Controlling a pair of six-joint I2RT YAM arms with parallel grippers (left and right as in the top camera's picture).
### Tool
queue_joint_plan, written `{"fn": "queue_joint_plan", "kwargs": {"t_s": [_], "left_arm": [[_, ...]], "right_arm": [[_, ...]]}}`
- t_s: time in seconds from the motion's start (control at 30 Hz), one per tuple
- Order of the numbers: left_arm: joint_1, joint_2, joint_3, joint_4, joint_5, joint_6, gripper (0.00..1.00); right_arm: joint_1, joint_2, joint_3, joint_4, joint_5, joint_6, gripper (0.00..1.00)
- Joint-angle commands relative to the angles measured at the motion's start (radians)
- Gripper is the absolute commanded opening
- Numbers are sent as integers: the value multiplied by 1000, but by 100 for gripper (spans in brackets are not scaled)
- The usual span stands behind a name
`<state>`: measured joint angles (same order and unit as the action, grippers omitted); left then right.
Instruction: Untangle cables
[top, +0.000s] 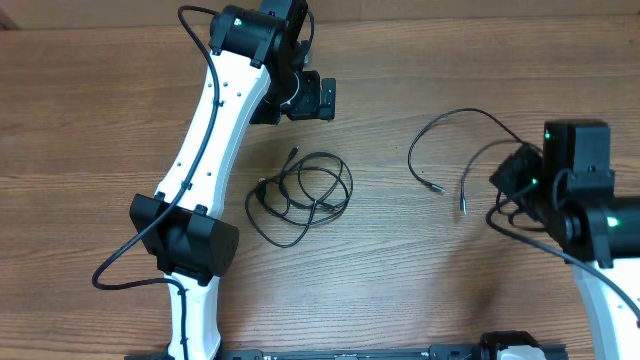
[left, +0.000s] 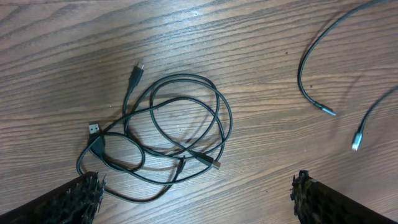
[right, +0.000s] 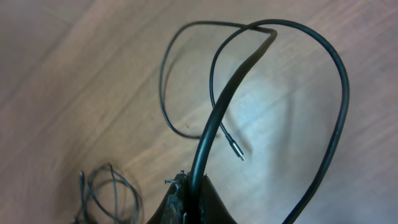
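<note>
Right jaws, at the bottom centre of the right wrist view, pinch one loose cable (right: 224, 99) that loops over the desk (top: 400, 280) at the overhead's centre right, while the left jaws stand spread wide above the coiled bundle (left: 221, 124) just left of centre.

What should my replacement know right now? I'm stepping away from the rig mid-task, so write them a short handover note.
Left claw: open, empty, hanging over the tangled bundle.
Right claw: shut on a separate cable, which loops over the wood on that arm's side, apart from the bundle.
Done: one cable is out.
Left: the bundle's cords are looped through each other and need separating.
</note>
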<state>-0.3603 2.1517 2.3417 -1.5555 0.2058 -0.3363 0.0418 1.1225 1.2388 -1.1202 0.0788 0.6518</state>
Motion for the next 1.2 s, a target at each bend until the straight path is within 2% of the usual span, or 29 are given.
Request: {"fn": "queue_joint_plan", "kwargs": {"t_s": [0.0, 0.27, 0.7, 0.8, 0.87, 0.9, 0.97, 1.17], "left_arm": [[-1, 3, -7, 1, -6, 18, 100], [-1, 3, -7, 0, -7, 19, 99], [-1, 3, -7, 4, -7, 19, 100], [-1, 3, -7, 4, -7, 18, 100], [-1, 3, -7, 4, -7, 19, 100], [-1, 3, -7, 4, -7, 19, 100], [-1, 3, -7, 4, -7, 19, 100], [-1, 3, -7, 3, -6, 19, 100]], "right_arm": [[2, 60, 25, 58, 11, 6, 4], [2, 293, 25, 227, -67, 25, 4], [2, 556, 25, 344, -81, 62, 4], [2, 587, 25, 367, -85, 62, 13], [2, 605, 25, 368, -84, 54, 15], [2, 611, 25, 365, -84, 50, 15], [2, 623, 24, 351, -81, 51, 4], [2, 632, 24, 313, -80, 51, 6]]}}
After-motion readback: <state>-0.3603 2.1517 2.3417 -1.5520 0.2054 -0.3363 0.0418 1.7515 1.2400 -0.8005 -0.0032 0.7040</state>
